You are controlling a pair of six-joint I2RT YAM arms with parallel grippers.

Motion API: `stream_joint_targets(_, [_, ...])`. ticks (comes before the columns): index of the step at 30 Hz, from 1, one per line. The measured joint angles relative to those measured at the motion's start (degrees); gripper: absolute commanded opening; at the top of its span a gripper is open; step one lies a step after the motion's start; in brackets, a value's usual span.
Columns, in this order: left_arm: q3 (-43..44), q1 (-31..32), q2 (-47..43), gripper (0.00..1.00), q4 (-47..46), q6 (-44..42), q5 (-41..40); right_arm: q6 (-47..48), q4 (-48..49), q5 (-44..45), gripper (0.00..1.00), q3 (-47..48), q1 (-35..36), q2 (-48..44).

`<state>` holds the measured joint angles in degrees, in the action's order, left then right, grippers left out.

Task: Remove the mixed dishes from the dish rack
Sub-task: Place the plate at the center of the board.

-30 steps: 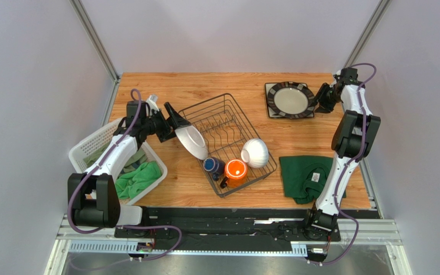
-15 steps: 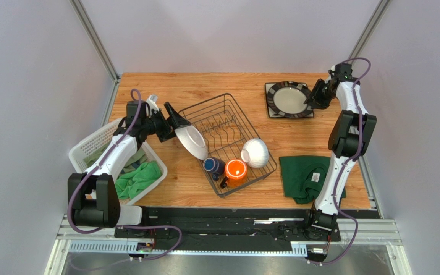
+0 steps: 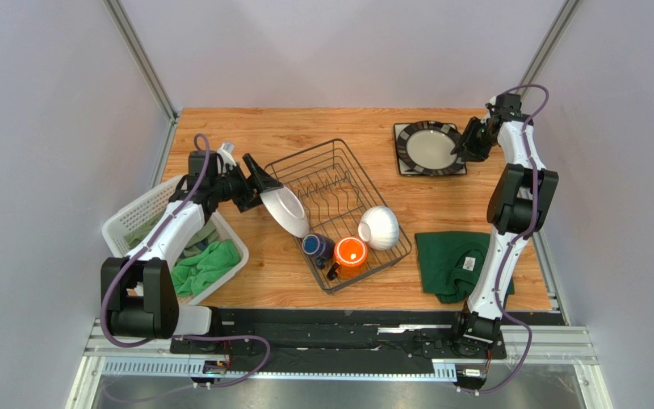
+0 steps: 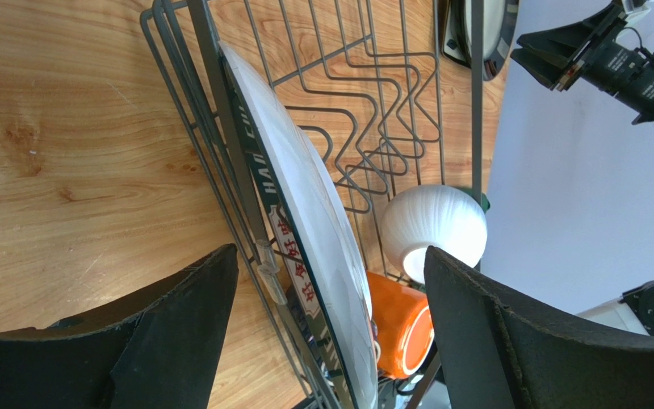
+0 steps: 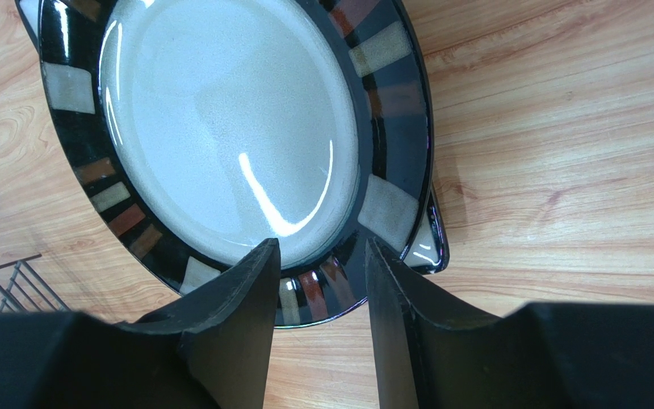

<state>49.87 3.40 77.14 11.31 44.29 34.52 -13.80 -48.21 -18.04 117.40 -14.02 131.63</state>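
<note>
Straddling lettered white plate [image 4: 305,196] in dish rack [image 3: 339,183] with left gripper [image 4: 330,256] spread wide; hovering right gripper [image 5: 320,247], parted, over dark-rimmed plate [image 5: 219,128], far-right corner.

A white slotted basket [image 3: 127,219] holds green cloths [image 3: 207,264]; another green cloth [image 3: 450,256] lies on the table [image 3: 322,128].

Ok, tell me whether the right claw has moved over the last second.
Yes. The right claw has shifted left: it sat just beyond the dark-rimmed plate's right edge, and now overlaps that rim in the top view.
</note>
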Motion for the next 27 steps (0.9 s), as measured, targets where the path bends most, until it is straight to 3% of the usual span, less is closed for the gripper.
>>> stream_joint_targets(27, [-0.5, 0.0, -2.1, 0.39, -0.5, 1.8, 0.2, 1.3, -1.0, 0.1, 0.37, -0.4, 0.0, -1.1])
